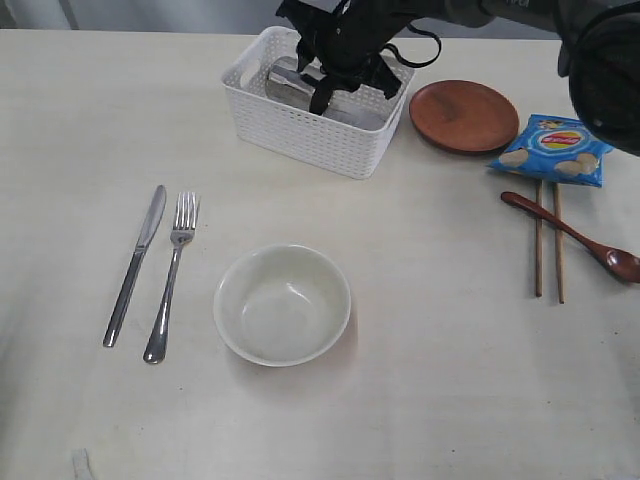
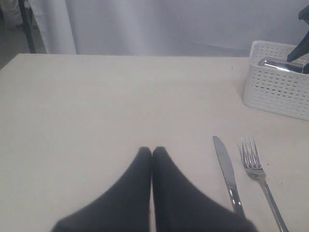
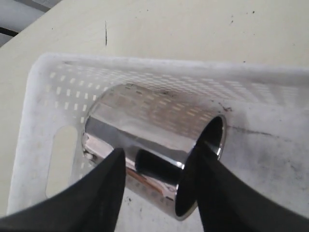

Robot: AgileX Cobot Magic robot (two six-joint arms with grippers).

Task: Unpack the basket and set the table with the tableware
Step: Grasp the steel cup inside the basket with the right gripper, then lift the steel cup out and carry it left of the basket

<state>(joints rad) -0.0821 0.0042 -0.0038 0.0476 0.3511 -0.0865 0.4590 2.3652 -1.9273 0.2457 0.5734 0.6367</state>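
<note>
The white basket [image 1: 300, 140] stands at the back of the table [image 1: 450, 400]. Inside it a steel cup [image 3: 154, 121] lies on its side. My right gripper [image 3: 161, 152] is down in the basket, open, with one finger over the cup's wall and the other at its mouth. My left gripper [image 2: 152, 151] is shut and empty, well above bare table beside the knife [image 2: 227, 174] and fork [image 2: 256, 169]. The pale bowl [image 1: 282, 303] sits front centre. The brown plate [image 1: 463, 115], chopsticks [image 1: 538, 240] and wooden spoon [image 1: 570, 232] lie on the right.
A blue chip bag [image 1: 553, 148] lies beside the plate, just behind the chopsticks. The right arm reaches in from the upper right over the basket. A pale curtain hangs beyond the table's far edge.
</note>
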